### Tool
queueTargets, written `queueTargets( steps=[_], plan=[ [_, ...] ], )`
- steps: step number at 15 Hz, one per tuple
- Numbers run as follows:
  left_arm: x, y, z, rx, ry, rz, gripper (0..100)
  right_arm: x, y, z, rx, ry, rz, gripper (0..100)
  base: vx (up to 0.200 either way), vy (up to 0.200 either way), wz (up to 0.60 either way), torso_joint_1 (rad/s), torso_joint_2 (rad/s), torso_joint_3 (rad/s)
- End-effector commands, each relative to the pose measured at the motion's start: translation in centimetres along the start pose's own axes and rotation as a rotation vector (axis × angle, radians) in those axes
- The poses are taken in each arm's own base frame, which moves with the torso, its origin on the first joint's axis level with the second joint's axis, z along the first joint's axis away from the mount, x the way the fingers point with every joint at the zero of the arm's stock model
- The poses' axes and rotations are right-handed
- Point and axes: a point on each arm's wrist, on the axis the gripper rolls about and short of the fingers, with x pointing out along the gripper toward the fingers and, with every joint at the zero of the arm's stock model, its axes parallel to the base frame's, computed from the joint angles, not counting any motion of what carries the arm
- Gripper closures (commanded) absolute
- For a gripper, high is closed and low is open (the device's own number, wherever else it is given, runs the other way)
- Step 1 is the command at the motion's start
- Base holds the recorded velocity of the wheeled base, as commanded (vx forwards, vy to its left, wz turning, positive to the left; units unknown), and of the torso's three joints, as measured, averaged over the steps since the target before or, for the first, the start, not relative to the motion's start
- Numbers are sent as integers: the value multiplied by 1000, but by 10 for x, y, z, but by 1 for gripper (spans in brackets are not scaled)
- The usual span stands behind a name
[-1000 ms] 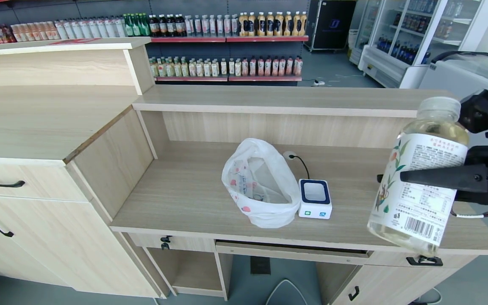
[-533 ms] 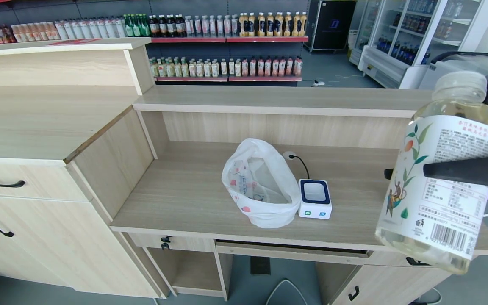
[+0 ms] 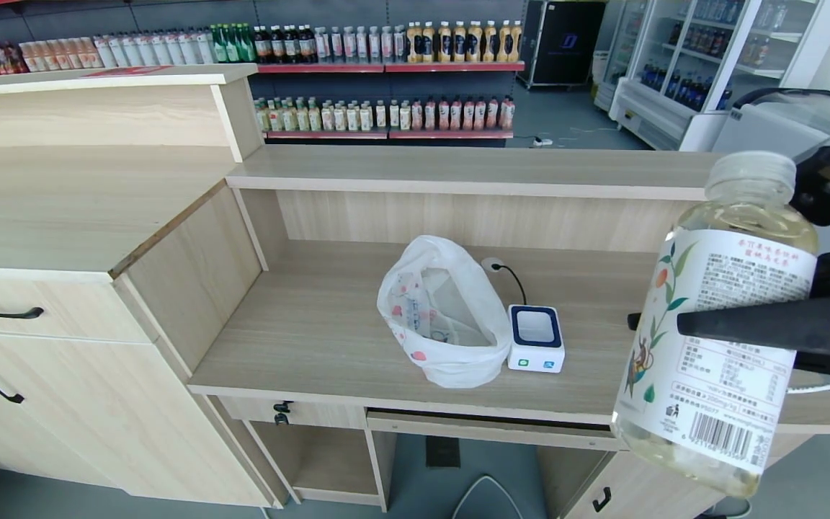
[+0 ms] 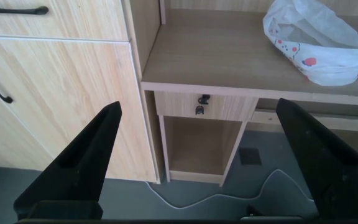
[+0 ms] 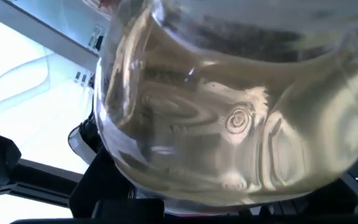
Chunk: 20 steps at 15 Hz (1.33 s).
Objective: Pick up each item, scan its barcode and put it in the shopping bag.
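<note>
Head view, bottle: a clear bottle (image 3: 717, 324) of pale yellow drink hangs in the air at the robot's right, cap up and leaning slightly. Its white label faces the camera, with the barcode low on it.
Head view, right gripper: the right gripper (image 3: 656, 323) is clamped around the bottle's middle. One black finger crosses the label and the other's tip shows past the bottle's far side.
Head view, counter: a light wood counter (image 3: 314, 324) has a raised ledge (image 3: 472, 169) along its far edge. The bottle hides part of the counter's front edge.
Head view, shopping bag: a white shopping bag (image 3: 444, 317) with small coloured prints stands open near the middle of the counter, well apart from the bottle.
Head view, scanner: a small white scanner (image 3: 535, 346) with a dark-framed window sits just beside the bag, on the side toward the bottle. A black cable (image 3: 512, 277) runs from behind it.
Head view, background: shelves of drinks (image 3: 386, 72) and glass-door fridges (image 3: 681, 65).
Left wrist view, left gripper: the left gripper (image 4: 197, 168) is held up in front of the counter, its two black fingers spread wide with nothing between them.
Left wrist view, surroundings: the bag (image 4: 316, 43) sits on the counter top (image 4: 216, 56). Below the top is a small drawer (image 4: 201, 106) with a lock, beside it a cabinet (image 4: 55, 106) with black handles, and a cord (image 4: 216, 199) lies on the floor.
Right wrist view, bottle: the bottle's rounded shoulder (image 5: 235, 118) is seen from the side, very close, with the liquid inside.
</note>
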Motion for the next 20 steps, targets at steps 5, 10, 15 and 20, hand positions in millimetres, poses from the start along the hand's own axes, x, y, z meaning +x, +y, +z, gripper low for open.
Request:
queueTargets(
  steps=[5, 10, 15, 20],
  plan=[
    [0, 0, 0, 0, 2, 0, 0, 5, 0, -10, -21, 33, 24, 100, 0, 0, 0, 0, 0, 0],
    [0, 0, 0, 0, 2, 0, 0, 6, -1, -11, -16, 35, 23, 100, 0, 0, 0, 0, 0, 0],
    [0, 0, 0, 0, 2, 0, 0, 5, -1, -12, -13, 37, 23, 100, 0, 0, 0, 0, 0, 0],
    [0, 0, 0, 0, 2, 0, 0, 5, -2, -11, -18, 30, 14, 100, 0, 0, 0, 0, 0, 0]
  ],
)
